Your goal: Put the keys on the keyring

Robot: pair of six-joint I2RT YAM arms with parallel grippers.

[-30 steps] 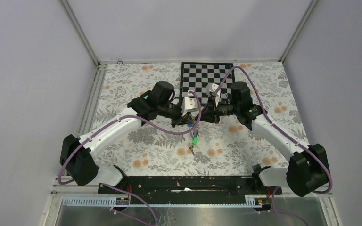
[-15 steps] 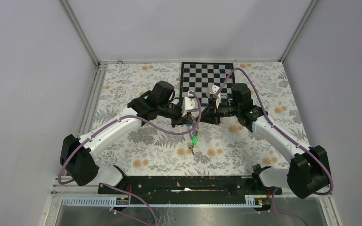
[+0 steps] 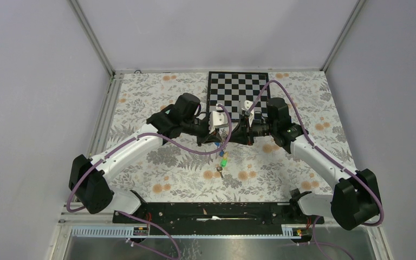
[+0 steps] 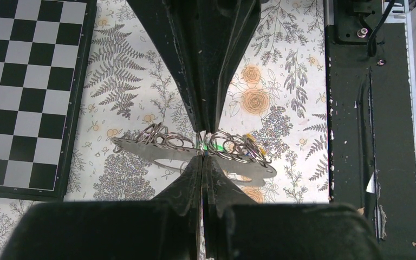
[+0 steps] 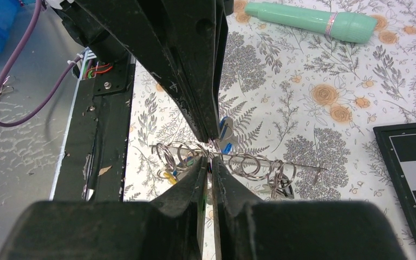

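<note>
Keys (image 5: 225, 130) seem to hang on the ring (image 4: 165, 142) that my left gripper (image 4: 203, 154) and right gripper (image 5: 210, 157) both pinch; more may be left.

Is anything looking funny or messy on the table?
Nothing is spilled or broken. One oddity: a single key seems to lie alone on the table, while the left claw and right claw pinch a tangled bunch of rings in the air.

place: probably robot lab cell | cues: grey panel walls (image 3: 32, 81), aluminium frame (image 3: 92, 38), checkerboard (image 3: 237, 86)
</note>
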